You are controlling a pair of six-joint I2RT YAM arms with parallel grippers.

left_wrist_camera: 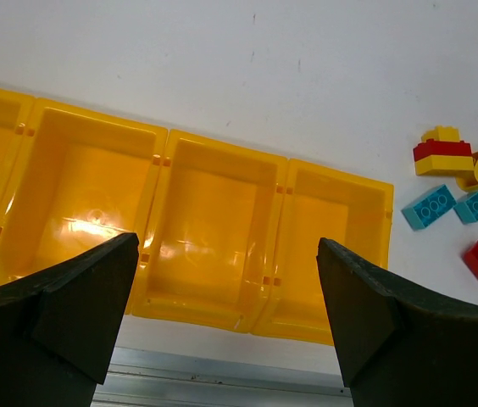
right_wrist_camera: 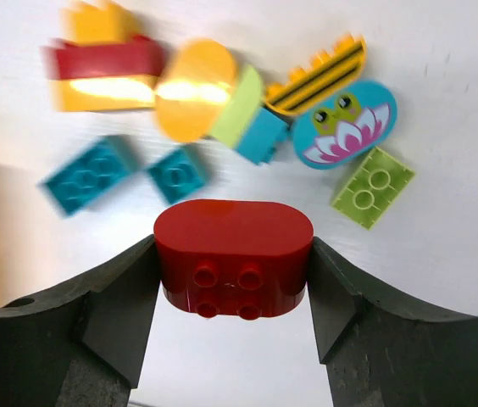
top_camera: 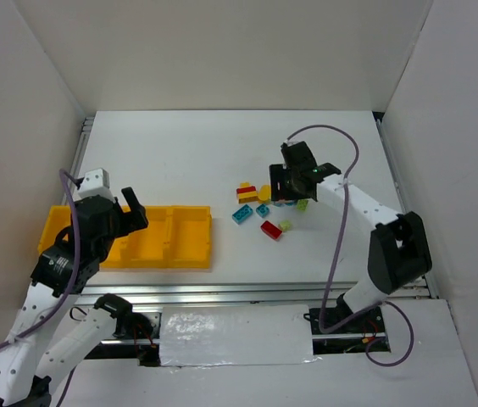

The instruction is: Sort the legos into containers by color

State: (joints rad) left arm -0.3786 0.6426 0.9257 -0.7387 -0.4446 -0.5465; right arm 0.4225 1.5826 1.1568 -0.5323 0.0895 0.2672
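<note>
Right wrist: right claw (right_wrist_camera: 232,275) grips red lego (right_wrist_camera: 233,237).

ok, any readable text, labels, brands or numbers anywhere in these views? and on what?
No readable text in any view.
teal oval brick: printed frog and pink flower, no words.
yellow piece: black stripes only.
red brick and yellow tray: no lettering visible.
The other bricks are blurred; stud embossing, if any, too small to tell.

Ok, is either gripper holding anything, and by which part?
The right gripper holds a red brick, fingers pressed on its two rounded ends. The left gripper is open and holds nothing.
</note>
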